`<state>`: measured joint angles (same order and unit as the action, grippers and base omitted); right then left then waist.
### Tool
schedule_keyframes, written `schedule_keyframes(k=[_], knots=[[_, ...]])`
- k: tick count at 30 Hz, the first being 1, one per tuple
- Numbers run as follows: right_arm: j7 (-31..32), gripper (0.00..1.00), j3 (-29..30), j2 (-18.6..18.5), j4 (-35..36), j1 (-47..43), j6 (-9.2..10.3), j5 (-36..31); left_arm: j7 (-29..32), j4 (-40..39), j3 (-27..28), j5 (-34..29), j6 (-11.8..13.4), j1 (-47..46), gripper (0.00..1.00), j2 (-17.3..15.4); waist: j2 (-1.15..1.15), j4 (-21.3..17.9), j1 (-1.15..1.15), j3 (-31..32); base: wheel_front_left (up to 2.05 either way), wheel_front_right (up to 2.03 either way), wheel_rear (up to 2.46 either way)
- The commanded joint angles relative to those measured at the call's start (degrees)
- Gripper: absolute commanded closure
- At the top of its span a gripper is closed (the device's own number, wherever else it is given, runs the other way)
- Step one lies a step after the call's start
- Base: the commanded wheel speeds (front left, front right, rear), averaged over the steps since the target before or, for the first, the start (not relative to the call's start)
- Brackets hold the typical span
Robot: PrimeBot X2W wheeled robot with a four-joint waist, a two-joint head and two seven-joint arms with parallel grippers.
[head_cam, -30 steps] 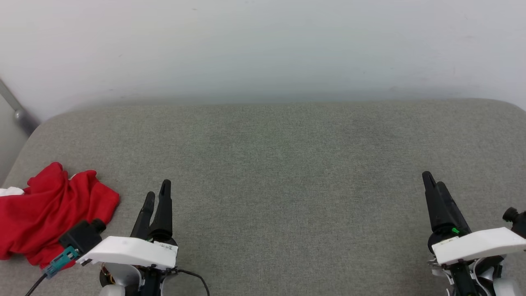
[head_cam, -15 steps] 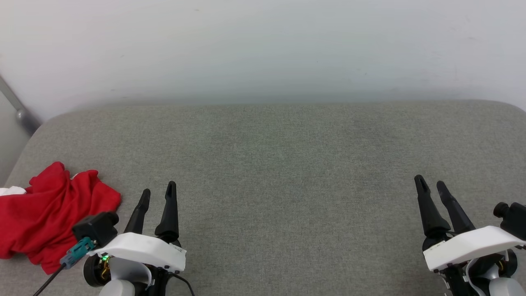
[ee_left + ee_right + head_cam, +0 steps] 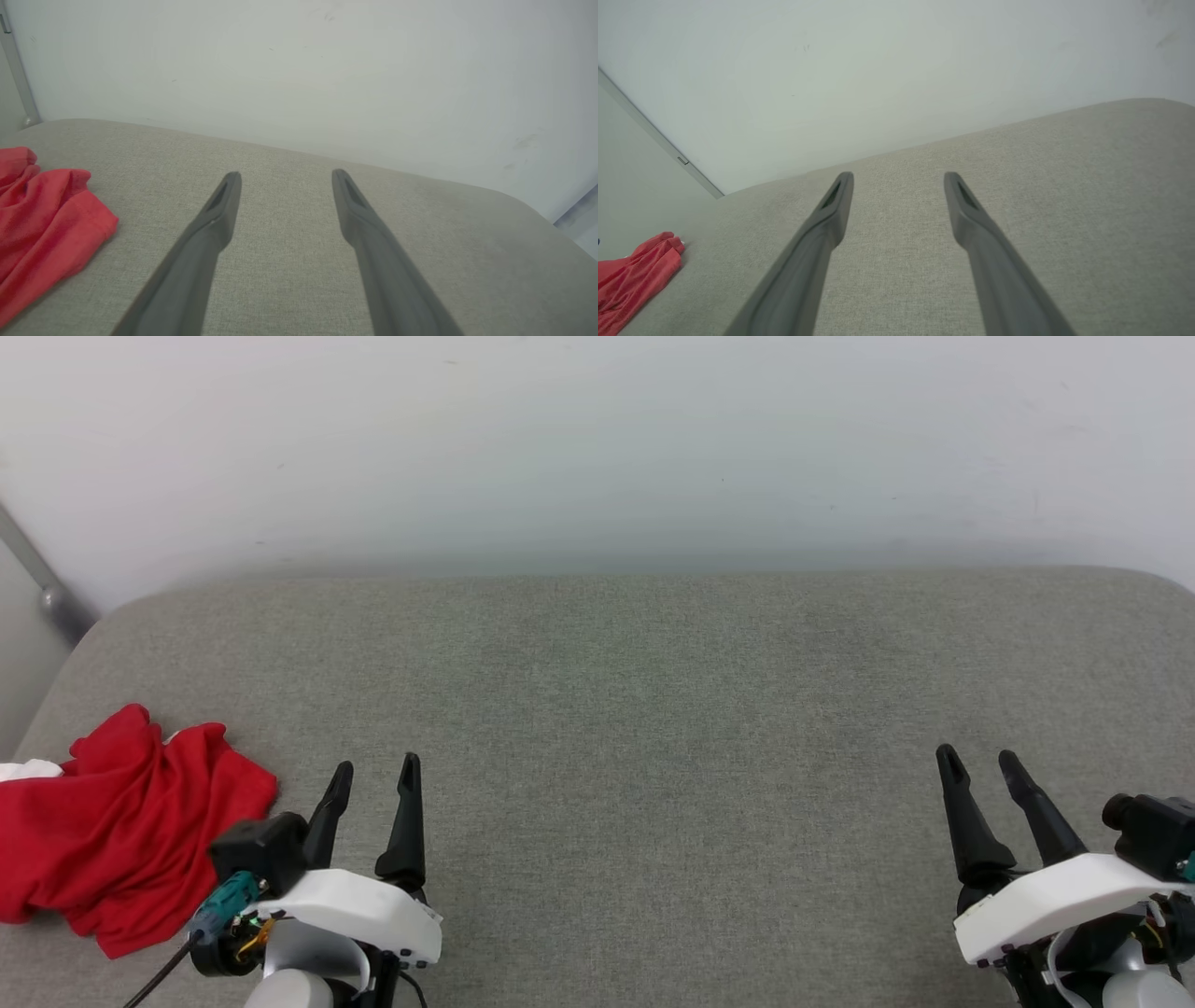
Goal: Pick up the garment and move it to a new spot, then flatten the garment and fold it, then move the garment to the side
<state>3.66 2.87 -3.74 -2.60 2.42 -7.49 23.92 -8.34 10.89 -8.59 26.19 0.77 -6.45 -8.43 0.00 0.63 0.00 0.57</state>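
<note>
In the head view, the crumpled red jersey T-shirt with a scrap of white sleeve (image 3: 121, 831) lies bunched at the lower left of the frame, on the left end of the grey fabric-covered counter (image 3: 653, 709) below a pale wall (image 3: 597, 448). The left gripper (image 3: 376, 767) sits just right of the heap, its two long dark fingers spread apart and holding nothing. The right gripper (image 3: 978, 756) is at the lower right, well apart from the shirt, with its fingers likewise parted and empty. In the left wrist view, the shirt (image 3: 42, 219) shows at the left edge, beside and clear of the wide-spread fingers (image 3: 210, 228), which point over bare grey fabric. In the right wrist view, the shirt (image 3: 630, 275) is a small red patch in the lower left corner, far from that arm's open fingers (image 3: 985, 242). Judging by this, the task is at its very start. The shirt is not yet grasped, and the pick-up, move, flattening, folding and setting aside all remain to be done.
</note>
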Motion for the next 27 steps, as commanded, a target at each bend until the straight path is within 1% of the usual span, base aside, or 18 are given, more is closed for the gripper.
schedule_keyframes(k=[1,17,27], knots=[[0.04,0.00,0.01,-0.16,0.88,0.28,-0.01,-1.62,-0.63,-0.39,-0.33,-1.45,0.34,-1.42,0.00,-0.41,0.00,0.01,0.00,0.01,0.00,0.00,0.00],[-0.60,0.00,0.19,0.43,3.21,-0.25,0.00,-11.15,-2.79,1.03,-2.19,-7.70,1.12,-1.66,0.00,-0.97,0.00,0.23,0.00,0.04,0.00,0.00,0.00],[-0.89,0.00,0.36,0.75,5.15,-0.64,0.00,-16.31,-4.08,2.19,-1.93,-11.00,0.65,-1.63,0.00,-0.76,0.00,0.44,0.00,0.03,0.00,0.00,0.00]])
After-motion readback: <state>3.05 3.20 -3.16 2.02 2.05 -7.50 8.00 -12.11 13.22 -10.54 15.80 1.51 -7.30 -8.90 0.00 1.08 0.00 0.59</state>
